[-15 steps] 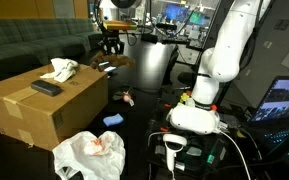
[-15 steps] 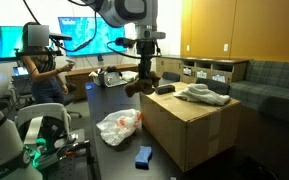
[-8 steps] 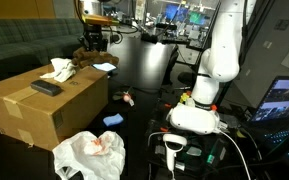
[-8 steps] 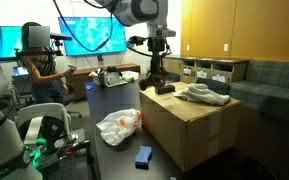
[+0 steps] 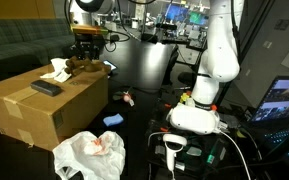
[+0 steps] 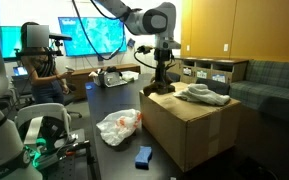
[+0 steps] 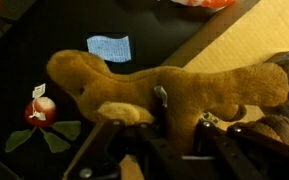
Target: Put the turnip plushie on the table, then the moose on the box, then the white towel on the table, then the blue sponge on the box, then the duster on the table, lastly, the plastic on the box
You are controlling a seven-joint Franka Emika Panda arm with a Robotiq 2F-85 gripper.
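Upper left in an exterior view, the hand [image 5: 87, 55] is clenched on the moose [image 5: 84, 66], which hangs over the box [image 5: 29, 112] at its far edge (white towel [image 5: 59, 70] and duster [image 5: 46, 88] nearby), with bare dark worktop [image 5: 144, 72] beyond.

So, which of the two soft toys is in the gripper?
The brown plush moose, clamped in the gripper; the reddish-pink turnip plushie lies loose on the dark table.
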